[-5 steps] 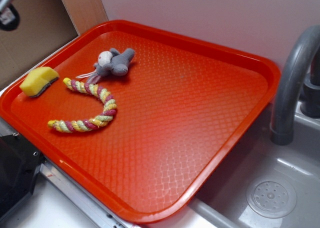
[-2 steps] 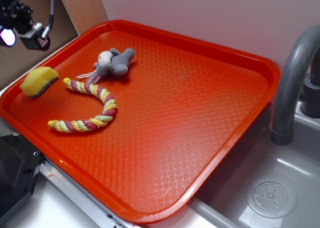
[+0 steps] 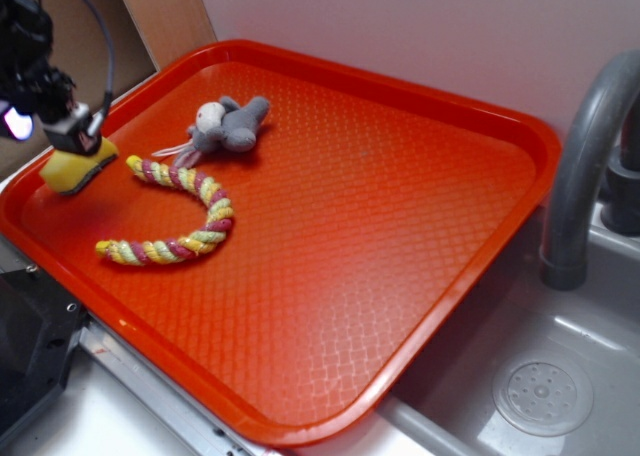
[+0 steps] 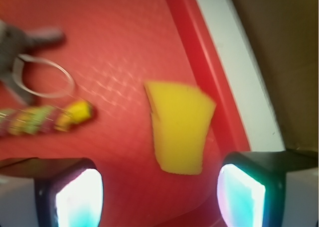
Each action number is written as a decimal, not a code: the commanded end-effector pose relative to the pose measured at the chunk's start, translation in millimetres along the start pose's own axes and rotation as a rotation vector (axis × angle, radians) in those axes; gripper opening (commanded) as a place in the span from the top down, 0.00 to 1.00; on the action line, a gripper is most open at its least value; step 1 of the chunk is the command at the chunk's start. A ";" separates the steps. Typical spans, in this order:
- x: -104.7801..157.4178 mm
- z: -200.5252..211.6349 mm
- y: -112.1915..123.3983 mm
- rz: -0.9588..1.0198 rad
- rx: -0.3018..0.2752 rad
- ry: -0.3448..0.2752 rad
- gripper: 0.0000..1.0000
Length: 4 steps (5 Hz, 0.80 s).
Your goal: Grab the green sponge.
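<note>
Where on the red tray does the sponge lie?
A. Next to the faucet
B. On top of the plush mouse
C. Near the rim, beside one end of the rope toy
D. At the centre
C: the green sponge lies by the red tray's rim, near the rope toy's end.

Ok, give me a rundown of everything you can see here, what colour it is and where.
green sponge: one, yellow with dark underside, far left of tray, under the gripper
plush mouse: one, grey, upper left of tray
rope toy: one, yellow-pink-green braid, curved, left half of tray
tray: one, red-orange, beside the sink
faucet: one, grey, right edge
sink drain: one, grey, lower right
gripper: one, black, open, sponge lying ahead between its fingers
</note>
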<state>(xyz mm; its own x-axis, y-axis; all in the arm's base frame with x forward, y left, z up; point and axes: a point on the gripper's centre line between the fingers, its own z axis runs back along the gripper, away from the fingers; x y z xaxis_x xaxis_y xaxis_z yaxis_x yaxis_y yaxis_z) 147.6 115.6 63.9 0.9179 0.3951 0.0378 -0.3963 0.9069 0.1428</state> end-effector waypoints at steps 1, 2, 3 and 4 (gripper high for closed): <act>16.6 -29.6 16.4 0.043 0.010 0.035 0.00; 17.6 -41.1 19.3 0.047 0.031 0.054 0.00; 14.8 -45.0 18.5 0.037 0.024 0.069 1.00; 13.4 -45.0 19.6 0.030 0.027 0.066 1.00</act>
<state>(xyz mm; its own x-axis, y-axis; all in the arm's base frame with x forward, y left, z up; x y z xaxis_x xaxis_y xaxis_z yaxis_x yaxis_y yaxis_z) 158.8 139.1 22.1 0.9002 0.4347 -0.0269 -0.4245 0.8895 0.1688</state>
